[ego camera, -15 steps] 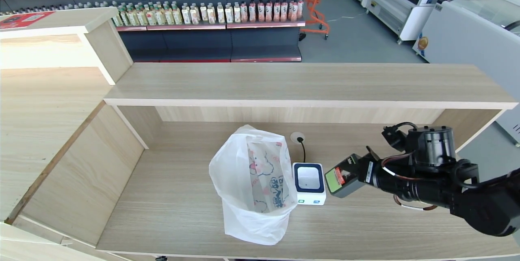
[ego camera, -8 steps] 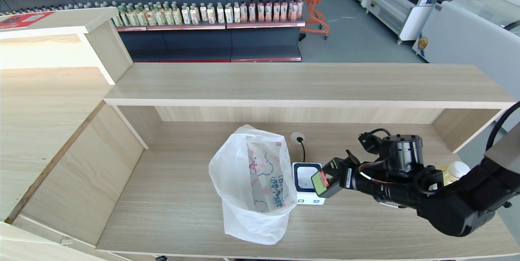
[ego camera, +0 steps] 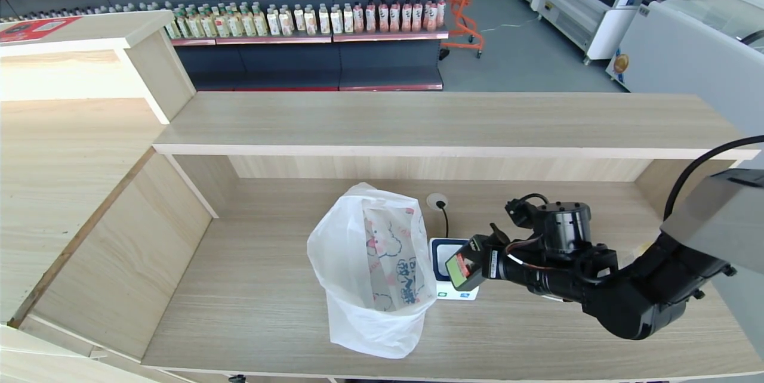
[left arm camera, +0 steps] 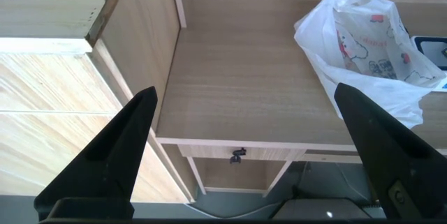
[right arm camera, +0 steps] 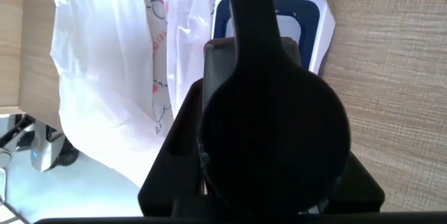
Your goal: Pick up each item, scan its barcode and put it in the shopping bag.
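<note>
Hovering off the near left corner of the counter [left arm camera: 230, 63], the left gripper [left arm camera: 246, 93] is showing its fingers spread wide with nothing between them. Right of it, toward the middle of the counter, the white shopping bag [ego camera: 358, 311] is standing open with its own printed wall showing inside. Just beside the bag on its right, the white scanner [ego camera: 440, 255] is lying face-up, its cable [ego camera: 446, 222] running toward the far side. The right gripper [ego camera: 484, 259] is clamping a small dark box [ego camera: 461, 268] with a green and red label, holding it low over the right part of the scanner with the label end turned toward the bag.

The step in hand, as I judge it, is the scan. Doing it well is going to mean turning the barcode face (which side is carrying it I cannot tell) squarely down at the window, holding the box a little above the glass rather than on it, and pausing there. The bag's right wall is crowding the scanner, so the box should be rising clear of the rim before crossing left to the mouth, with the grip loosening only once the box is well inside.
</note>
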Tool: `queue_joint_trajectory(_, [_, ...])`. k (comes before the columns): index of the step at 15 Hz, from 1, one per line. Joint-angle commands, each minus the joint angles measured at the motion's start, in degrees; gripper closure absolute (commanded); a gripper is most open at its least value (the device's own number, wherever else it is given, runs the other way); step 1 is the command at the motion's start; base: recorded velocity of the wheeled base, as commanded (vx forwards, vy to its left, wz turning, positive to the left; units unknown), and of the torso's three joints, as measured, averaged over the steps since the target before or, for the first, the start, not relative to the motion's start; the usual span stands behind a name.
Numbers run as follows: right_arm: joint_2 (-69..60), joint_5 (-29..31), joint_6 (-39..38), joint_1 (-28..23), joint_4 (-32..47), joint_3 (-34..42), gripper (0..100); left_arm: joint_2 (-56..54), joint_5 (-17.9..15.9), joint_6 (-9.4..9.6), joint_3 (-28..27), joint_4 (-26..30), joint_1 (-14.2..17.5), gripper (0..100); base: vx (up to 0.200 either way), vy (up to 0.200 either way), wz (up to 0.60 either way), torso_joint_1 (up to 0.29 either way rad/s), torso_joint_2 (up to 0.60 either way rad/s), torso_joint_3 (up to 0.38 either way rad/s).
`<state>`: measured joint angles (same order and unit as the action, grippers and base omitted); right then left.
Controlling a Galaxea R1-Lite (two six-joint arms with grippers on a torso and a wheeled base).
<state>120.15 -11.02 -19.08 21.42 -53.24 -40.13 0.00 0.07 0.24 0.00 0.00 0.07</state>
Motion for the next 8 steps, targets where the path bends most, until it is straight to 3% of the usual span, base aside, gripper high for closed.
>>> queue_joint_trajectory(1, [1.2, -0.1, -0.1, 0.5, -0.1, -1.0, 100, 0.1, 0.0, 0.02, 0.0, 0.0, 0.0, 0, 0.000, 0.000, 0.00, 0.000, 0.00, 0.000])
queue_joint_trajectory(8, [5.1, 0.2, 0.1, 0.6, -0.2, -4.3, 100, 0.1, 0.0, 0.02, 0.0, 0.0, 0.0, 0, 0.000, 0.000, 0.00, 0.000, 0.00, 0.000])
